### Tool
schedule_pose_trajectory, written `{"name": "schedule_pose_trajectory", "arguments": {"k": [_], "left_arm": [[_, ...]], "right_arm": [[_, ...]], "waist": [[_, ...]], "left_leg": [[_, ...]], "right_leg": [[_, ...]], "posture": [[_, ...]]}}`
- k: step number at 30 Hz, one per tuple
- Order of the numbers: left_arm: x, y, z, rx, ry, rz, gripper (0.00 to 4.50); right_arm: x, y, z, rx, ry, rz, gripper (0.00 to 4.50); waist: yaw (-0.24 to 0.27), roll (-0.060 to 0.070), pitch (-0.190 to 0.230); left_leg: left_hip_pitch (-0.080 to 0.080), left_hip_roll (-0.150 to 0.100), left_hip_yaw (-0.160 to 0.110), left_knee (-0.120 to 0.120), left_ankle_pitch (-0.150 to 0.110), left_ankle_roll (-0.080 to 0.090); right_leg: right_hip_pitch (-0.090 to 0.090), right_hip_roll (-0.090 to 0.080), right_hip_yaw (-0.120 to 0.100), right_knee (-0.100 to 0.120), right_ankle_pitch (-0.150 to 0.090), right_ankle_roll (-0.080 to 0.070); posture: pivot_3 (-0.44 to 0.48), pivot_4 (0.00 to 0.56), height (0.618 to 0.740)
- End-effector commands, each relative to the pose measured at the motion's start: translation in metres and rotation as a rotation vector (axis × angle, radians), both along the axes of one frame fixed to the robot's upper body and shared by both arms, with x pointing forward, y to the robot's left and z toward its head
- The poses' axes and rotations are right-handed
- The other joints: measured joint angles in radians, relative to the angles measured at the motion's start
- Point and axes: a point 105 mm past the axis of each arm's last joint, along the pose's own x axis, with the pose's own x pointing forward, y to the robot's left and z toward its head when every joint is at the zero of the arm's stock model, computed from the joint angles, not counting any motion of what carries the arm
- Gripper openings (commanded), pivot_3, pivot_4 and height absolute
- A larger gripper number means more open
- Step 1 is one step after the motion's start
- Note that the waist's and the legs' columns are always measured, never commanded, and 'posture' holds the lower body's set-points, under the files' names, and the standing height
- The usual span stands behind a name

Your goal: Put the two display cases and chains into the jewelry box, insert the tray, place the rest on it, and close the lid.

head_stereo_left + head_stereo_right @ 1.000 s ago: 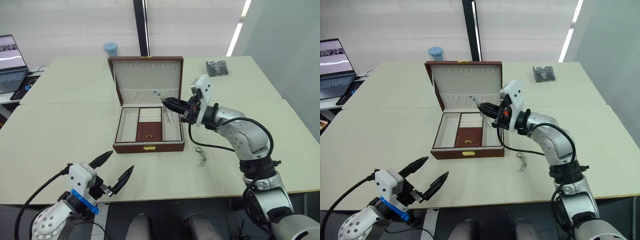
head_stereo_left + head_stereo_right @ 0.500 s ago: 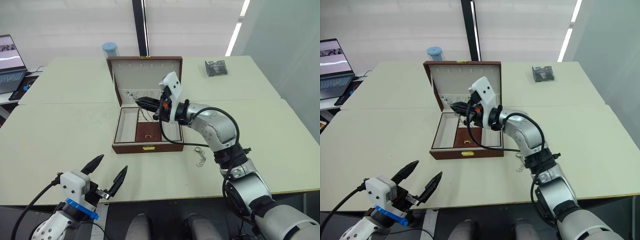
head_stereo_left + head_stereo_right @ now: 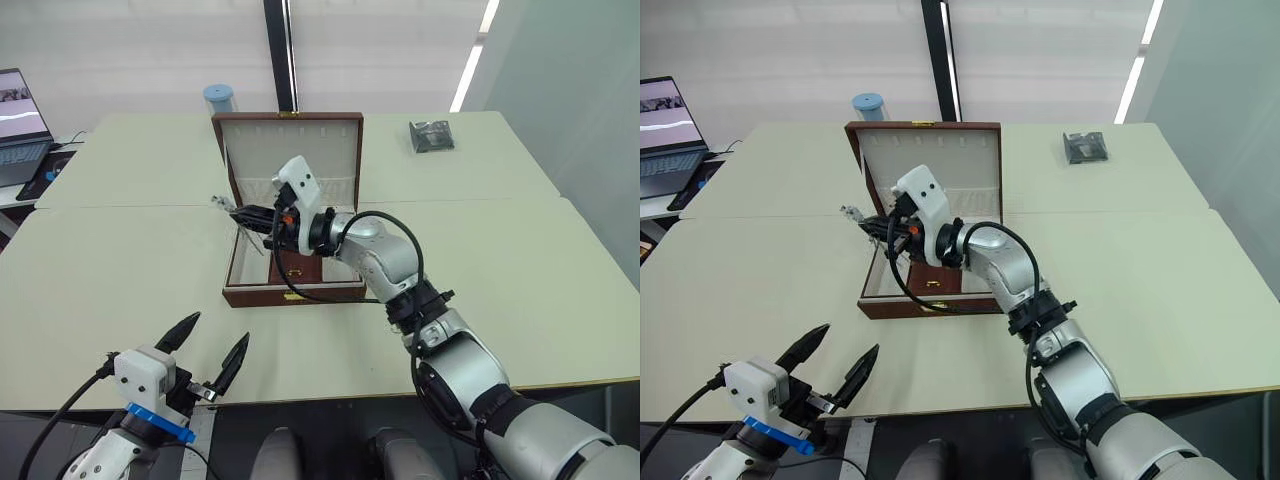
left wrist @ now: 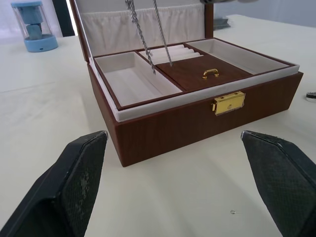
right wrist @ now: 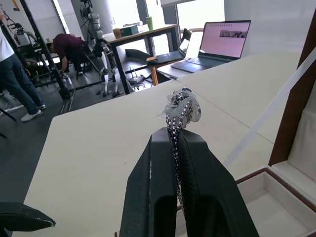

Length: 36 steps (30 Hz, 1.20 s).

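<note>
The brown jewelry box (image 3: 292, 292) stands open mid-table with its cream-lined lid (image 3: 290, 146) upright. The tray (image 4: 197, 75), with a brown centre and a gold handle, sits inside it. My right gripper (image 3: 234, 212) hovers over the box's left edge, shut on a silver chain (image 3: 262, 238). Two strands of the chain (image 4: 142, 34) dangle above the tray. A dark square display case (image 3: 432, 135) lies at the table's far right. My left gripper (image 3: 217, 331) is open, low at the table's near edge, in front of the box and apart from it.
A blue-capped container (image 3: 220, 97) stands behind the box on the left. A laptop (image 3: 20, 120) sits at the far left on another desk. People and equipment stand far off in the right wrist view.
My right gripper has carried the chain leftward, from above the box's right compartment to over its left edge. My left gripper has shifted slightly left and stays open.
</note>
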Motion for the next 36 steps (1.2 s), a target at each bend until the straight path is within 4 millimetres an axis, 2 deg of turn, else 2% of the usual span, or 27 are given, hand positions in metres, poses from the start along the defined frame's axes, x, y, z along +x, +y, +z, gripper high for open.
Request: {"name": "schedule_pose_trajectory", "arguments": {"k": [1, 12, 22, 30, 36], "left_arm": [[0.000, -0.006, 0.014, 0.018, -0.059, -0.015, 4.50], [0.000, -0.009, 0.017, 0.015, -0.053, -0.016, 4.50], [0.005, -0.012, 0.018, 0.008, -0.057, -0.027, 4.50], [0.008, -0.012, 0.017, 0.006, -0.060, -0.027, 4.50], [0.009, -0.013, 0.018, 0.004, -0.063, -0.031, 4.50]], "right_arm": [[-0.006, 0.015, 0.008, 0.037, -0.041, 0.028, 0.01], [0.003, 0.011, -0.020, -0.004, 0.004, -0.034, 0.01], [0.004, 0.013, -0.015, 0.003, -0.004, -0.046, 0.01], [0.001, 0.015, -0.007, 0.019, -0.014, -0.025, 2.13], [0.002, 0.012, -0.005, 0.030, -0.015, -0.019, 3.90]], "waist": [[0.000, 0.000, 0.000], [-0.001, 0.000, 0.000], [-0.001, 0.000, 0.000], [-0.001, 0.000, 0.000], [-0.001, 0.000, 0.000]], "left_leg": [[0.000, 0.000, 0.001, 0.000, 0.000, 0.000], [0.000, 0.001, 0.001, 0.000, 0.000, 0.000], [0.000, 0.001, 0.001, 0.000, 0.000, 0.000], [0.000, 0.001, 0.001, -0.001, 0.000, 0.000], [0.000, 0.001, 0.001, -0.001, 0.000, 0.000]], "right_leg": [[0.000, 0.000, 0.000, 0.000, 0.000, 0.000], [-0.001, 0.000, 0.001, 0.000, 0.000, -0.001], [-0.001, 0.000, 0.001, 0.000, 0.000, -0.001], [-0.001, 0.000, 0.001, 0.000, 0.000, -0.001], [-0.001, 0.000, 0.001, 0.000, 0.000, -0.001]], "posture": [[0.000, 0.150, 0.740], [0.000, 0.150, 0.740], [0.000, 0.150, 0.740], [0.000, 0.150, 0.740], [0.000, 0.150, 0.740]]}}
